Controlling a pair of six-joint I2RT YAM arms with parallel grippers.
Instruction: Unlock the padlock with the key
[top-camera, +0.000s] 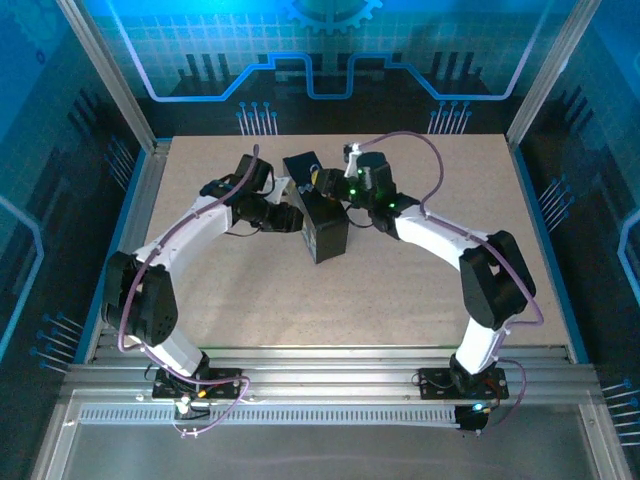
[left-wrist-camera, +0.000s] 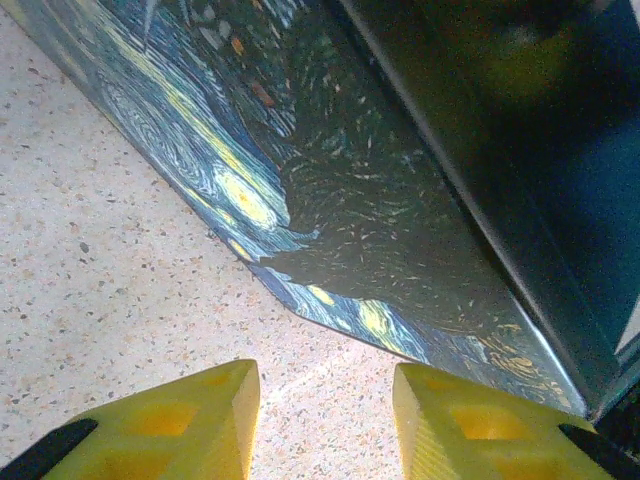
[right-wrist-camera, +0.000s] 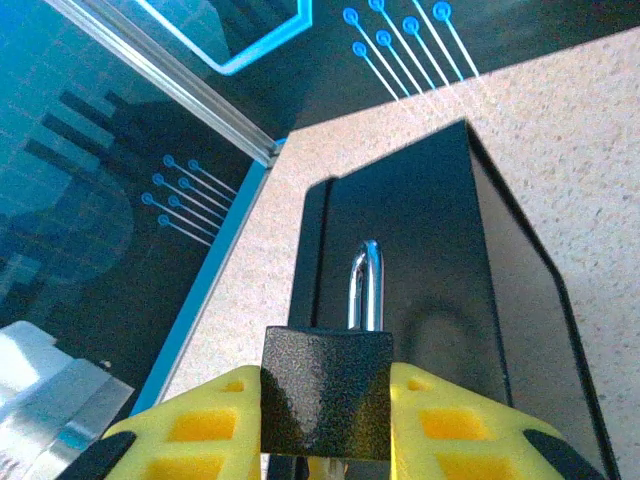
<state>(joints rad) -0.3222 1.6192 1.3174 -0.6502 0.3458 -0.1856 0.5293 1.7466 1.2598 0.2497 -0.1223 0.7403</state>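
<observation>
Left of the box (left-wrist-camera: 330, 200), our left gripper (left-wrist-camera: 323, 385) hovers open above the bench (left-wrist-camera: 100, 280). Its yellow fingers (left-wrist-camera: 200, 420) are apart with nothing between them, and the box's painted side lies just ahead. Right of the box, the right gripper (right-wrist-camera: 325, 385) is clamped on the padlock (right-wrist-camera: 327, 395), the dark-looking body pinched between both fingers and the silver shackle (right-wrist-camera: 365, 285) pointing toward the box's black face.

We see two risks. The grip takes the padlock only by its sides, so a key pushed in could twist it or slide it out. The left gripper, so near the box, could also nudge it and knock the lock off line. The key is too small for us to make out.

The left wrist view gives us the swirling panel and the empty gap between the fingers. The right wrist view gives us lock and shackle, which are too small to read from above. The top view gives us the left arm (top-camera: 190, 230) and right arm (top-camera: 440, 235) meeting at the box.
</observation>
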